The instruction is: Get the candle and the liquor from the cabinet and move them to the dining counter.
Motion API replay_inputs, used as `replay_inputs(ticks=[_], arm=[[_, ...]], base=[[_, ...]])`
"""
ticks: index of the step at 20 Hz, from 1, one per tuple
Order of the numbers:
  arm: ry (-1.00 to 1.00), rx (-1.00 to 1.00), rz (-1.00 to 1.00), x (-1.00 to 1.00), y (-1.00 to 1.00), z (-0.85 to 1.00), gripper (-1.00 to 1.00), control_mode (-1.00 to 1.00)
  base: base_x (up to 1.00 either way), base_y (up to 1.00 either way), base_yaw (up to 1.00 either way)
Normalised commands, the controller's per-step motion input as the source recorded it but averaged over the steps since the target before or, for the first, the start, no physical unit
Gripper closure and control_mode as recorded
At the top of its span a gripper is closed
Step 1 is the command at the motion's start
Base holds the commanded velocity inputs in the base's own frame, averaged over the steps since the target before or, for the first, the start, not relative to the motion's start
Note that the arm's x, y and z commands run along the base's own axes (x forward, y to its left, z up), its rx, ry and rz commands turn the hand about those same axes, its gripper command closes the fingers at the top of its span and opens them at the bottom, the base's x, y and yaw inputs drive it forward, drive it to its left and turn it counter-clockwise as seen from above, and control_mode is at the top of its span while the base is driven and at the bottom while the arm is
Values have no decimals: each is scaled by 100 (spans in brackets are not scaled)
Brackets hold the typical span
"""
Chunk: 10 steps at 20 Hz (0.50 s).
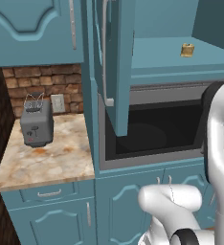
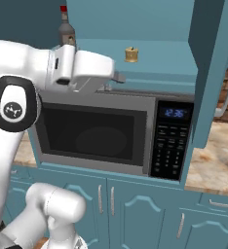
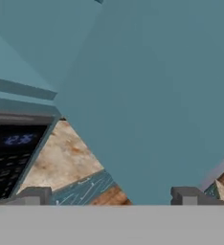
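The cabinet (image 2: 155,73) above the microwave stands with both doors swung open. On its shelf the small gold-tan candle (image 2: 131,54) (image 1: 187,50) sits near the middle. At the shelf's left end stands the dark liquor (image 2: 66,30) bottle with a red cap, partly behind my arm. My gripper (image 3: 111,196) is open and holds nothing, its fingertips (image 3: 35,195) wide apart. It hangs in front of the shelf edge, left of and below the candle, and faces the open right door (image 3: 147,95). The dining counter is out of view.
A microwave (image 2: 101,133) fills the bay under the shelf, its keypad (image 3: 8,153) on the right. The open left door (image 1: 115,62) juts out. A grey toaster (image 1: 36,123) stands on the small marble counter (image 1: 51,160). More marble counter (image 2: 213,160) lies right.
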Motion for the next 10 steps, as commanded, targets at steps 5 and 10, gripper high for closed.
replay_inputs(ticks=[5, 10], arm=[[-8, 21, 7, 7, 40, 0, -100, -100], [-5, 23, 12, 19, 40, 0, -100, -100]], base=[[0, 0, 0], [0, 0, 0]])
